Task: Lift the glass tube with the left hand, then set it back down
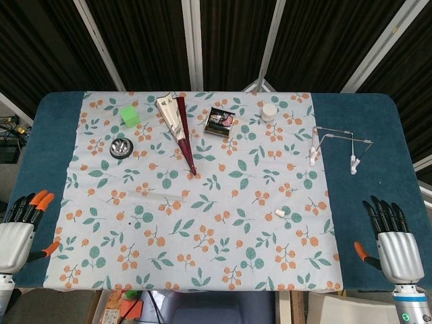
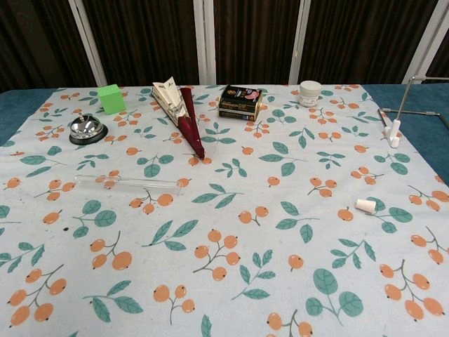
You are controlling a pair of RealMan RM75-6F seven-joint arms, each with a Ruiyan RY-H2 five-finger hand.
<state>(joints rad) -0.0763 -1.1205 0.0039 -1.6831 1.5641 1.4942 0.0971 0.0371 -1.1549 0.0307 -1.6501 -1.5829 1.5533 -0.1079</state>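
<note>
My left hand point(image 1: 19, 233) is open, holding nothing — the glass tube point(image 2: 128, 184) ahead looks light, slippery, breakable; I'd probably grab its middle.

open cloth around glass tube point(image 2: 128, 184), bell point(image 2: 88, 130) and folded fan point(image 2: 184, 116) behind it

left robot hand point(image 1: 20, 233): silver, black fingers, orange tips | right robot hand point(image 1: 393, 239): silver, black fingers

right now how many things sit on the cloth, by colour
clear: 1, the long glass tube
green: 1, cube
silver: 2, round bell, bent wire frame
white: 2, lidded jar, small stopper
dark red: 1, folded fan
black: 1, box
total: 8
</note>
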